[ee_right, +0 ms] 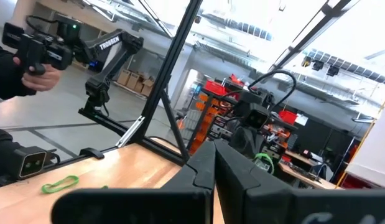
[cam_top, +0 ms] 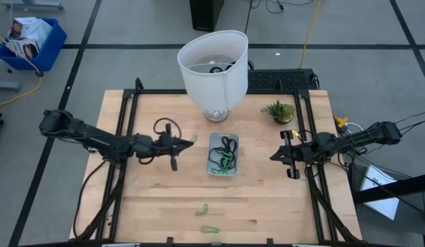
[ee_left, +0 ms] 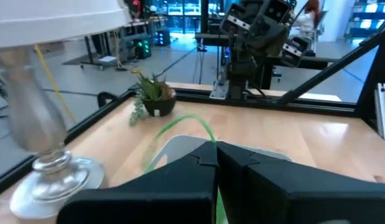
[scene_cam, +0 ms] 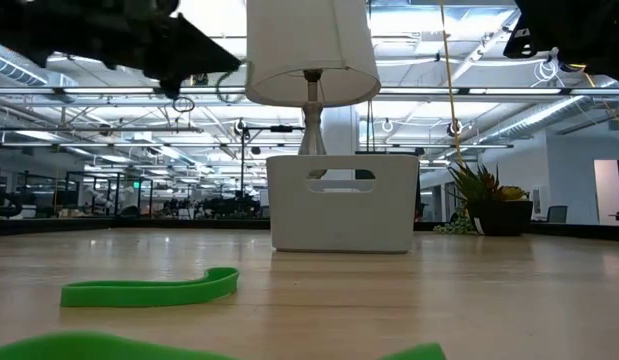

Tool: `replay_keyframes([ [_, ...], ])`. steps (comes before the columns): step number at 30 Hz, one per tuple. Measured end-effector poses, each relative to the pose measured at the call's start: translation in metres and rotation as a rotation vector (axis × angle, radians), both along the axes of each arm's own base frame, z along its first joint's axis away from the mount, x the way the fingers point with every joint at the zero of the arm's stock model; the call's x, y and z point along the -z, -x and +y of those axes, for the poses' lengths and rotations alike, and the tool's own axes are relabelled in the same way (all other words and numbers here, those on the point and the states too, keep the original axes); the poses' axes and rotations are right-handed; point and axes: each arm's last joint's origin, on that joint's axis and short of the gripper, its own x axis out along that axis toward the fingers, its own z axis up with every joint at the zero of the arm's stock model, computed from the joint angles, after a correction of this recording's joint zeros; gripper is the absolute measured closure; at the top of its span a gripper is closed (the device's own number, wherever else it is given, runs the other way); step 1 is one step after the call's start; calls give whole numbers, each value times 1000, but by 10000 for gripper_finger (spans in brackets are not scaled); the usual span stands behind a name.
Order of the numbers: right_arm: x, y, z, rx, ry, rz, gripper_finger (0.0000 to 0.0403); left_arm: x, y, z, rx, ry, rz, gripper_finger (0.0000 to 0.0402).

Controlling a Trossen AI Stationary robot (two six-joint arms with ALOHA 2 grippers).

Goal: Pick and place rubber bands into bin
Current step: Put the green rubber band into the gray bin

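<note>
My left gripper point(cam_top: 189, 141) is shut on a light-green rubber band point(ee_left: 191, 122), raised above the table just left of the bin point(cam_top: 213, 169). The bin is a small white tray at the table's middle; several black and green bands point(cam_top: 224, 155) lie in it. It also shows in the low view point(scene_cam: 344, 215). Two more green bands point(cam_top: 202, 209) point(cam_top: 210, 229) lie flat on the table near its front edge. My right gripper point(cam_top: 275, 156) is shut and empty, right of the bin. My left gripper pinches the green band between its two fingertips point(ee_left: 208, 155). The fingers lie about level and come from the table's left. The band's free loop point(ee_left: 180, 121) arches out beyond the fingertips, slack and clear of the table.
A lamp with a white shade on a silver metal stem point(cam_top: 213, 65) stands just behind the bin. A small potted plant point(cam_top: 279, 110) stands at the back right. A blue crate point(cam_top: 30, 41) sits on the floor. A person's hand point(ee_right: 30, 65) shows beyond the table.
</note>
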Motion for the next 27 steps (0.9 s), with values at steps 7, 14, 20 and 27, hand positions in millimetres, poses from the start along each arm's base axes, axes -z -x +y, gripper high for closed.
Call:
replay_keyframes([
  [7, 0, 0, 0, 13, 45, -15, 403, -6, -50, -2, 91, -31, 75, 401],
  [14, 0, 0, 0, 17, 57, -19, 403, 3, -106, -10, 131, -49, 247, 401],
  [20, 0, 0, 0, 20, 63, -21, 403, 12, -142, -16, 171, -68, 427, 401],
  [27, 0, 0, 0, 20, 63, -21, 403, 19, -160, -18, 173, -77, 545, 401],
])
